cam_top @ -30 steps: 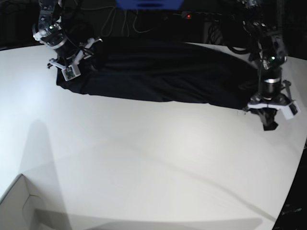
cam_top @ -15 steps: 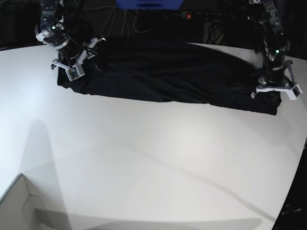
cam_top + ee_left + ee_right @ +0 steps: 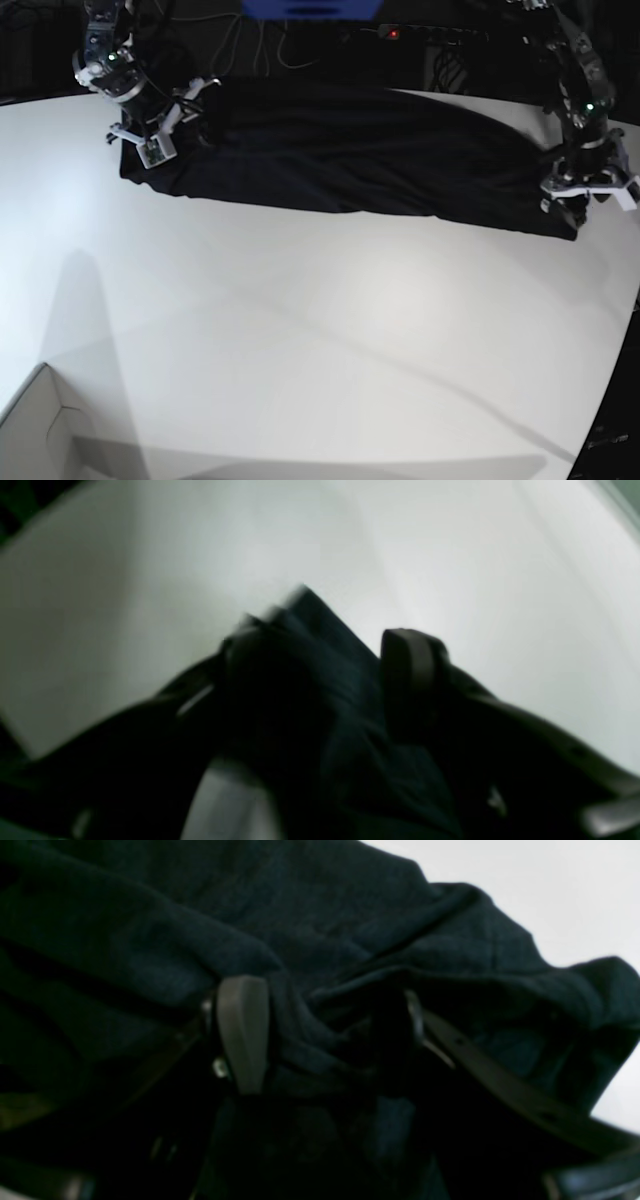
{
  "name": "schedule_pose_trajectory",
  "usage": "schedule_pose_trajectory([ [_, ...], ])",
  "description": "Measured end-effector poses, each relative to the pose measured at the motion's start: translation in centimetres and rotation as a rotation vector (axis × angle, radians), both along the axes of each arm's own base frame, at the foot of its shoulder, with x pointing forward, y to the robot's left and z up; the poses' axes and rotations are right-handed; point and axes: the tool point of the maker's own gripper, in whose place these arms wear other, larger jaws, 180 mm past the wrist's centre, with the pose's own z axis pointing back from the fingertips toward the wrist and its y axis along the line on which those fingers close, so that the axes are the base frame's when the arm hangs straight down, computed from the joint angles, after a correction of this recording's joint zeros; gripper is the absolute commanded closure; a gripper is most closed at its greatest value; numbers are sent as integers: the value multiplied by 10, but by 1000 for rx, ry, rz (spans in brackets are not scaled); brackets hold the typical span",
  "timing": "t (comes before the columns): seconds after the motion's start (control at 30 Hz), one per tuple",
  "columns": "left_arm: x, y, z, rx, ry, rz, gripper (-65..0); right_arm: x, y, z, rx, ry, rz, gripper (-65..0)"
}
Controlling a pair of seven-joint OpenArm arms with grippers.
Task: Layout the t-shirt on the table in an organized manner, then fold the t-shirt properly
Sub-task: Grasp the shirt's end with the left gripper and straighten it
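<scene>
The black t-shirt (image 3: 350, 160) lies stretched in a long band along the far side of the white table (image 3: 320, 330). My right gripper (image 3: 150, 140) is at its left end. In the right wrist view the right gripper (image 3: 325, 1040) is part open around bunched folds of the t-shirt (image 3: 350, 915). My left gripper (image 3: 578, 205) is at its right end, low over the table. In the left wrist view the left gripper (image 3: 330, 675) is opening, with the t-shirt (image 3: 345, 720) loose between its fingers (image 3: 410, 670), a cloth corner sticking out past them over the table (image 3: 150, 555).
A white cardboard box corner (image 3: 40, 430) is at the front left. Cables and dark clutter (image 3: 300, 40) run behind the far table edge, with a blue object (image 3: 310, 8) above. The table's curved edge (image 3: 625, 330) drops off at the right.
My left gripper has moved back and up in the view with the shirt's right end, which now lies lower and flatter. My right gripper has stayed almost still at the left end.
</scene>
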Motion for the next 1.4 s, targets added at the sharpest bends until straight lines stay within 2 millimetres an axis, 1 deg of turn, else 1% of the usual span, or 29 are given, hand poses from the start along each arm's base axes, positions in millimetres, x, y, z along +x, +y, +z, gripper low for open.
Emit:
schedule_pose_trajectory([
  [0.1, -7, 11, 2, 15, 4, 27, -390, 0, 0, 0, 0, 1, 0, -347],
  [0.17, -14, 27, -2, 21, 19, 55, -404, -1, 0, 0, 0, 2, 0, -347],
  [0.23, -22, 43, -13, 31, 61, 87, -431, -1, 0, 0, 0, 1, 0, -347],
  [0.3, -30, 49, -26, 24, 103, 103, -466, -1, 0, 0, 0, 2, 0, -347],
  [0.37, -31, 47, -33, 7, 120, 97, -500, 0, 1, 0, 1, 1, -1, -347],
  [0.47, -26, 45, -29, 15, 104, 76, -514, 0, 5, 0, 15, 0, -7, -347],
  [0.6, -7, 17, -24, 25, 66, -132, -515, 1, 6, 0, 17, -2, -9, -347],
  [0.67, -3, 11, -22, 39, 57, -187, -515, 1, 6, 0, 18, -2, -9, -347],
  [0.77, -4, 8, -26, 35, 66, -209, -515, 1, 6, 0, 18, -2, -9, -347],
  [0.83, -6, 12, -32, 35, 85, -218, -515, 1, 6, 0, 18, -2, -9, -347],
  [0.97, -8, 35, -46, 35, 133, -186, -516, 1, 6, 0, 20, -1, -10, -347],
  [1.1, -6, 44, -53, 27, 154, -188, -516, 1, 7, 0, 20, -1, -10, -347],
  [1.2, -3, 43, -52, 29, 147, -188, -516, 1, 7, 0, 20, -1, -10, -347],
  [1.3, 6, 39, -48, 26, 125, -202, -516, 1, 7, 0, 20, -1, -10, -347],
  [1.4, 17, 29, -43, 27, 95, -267, -516, 1, 7, 0, 21, -1, -10, -347],
])
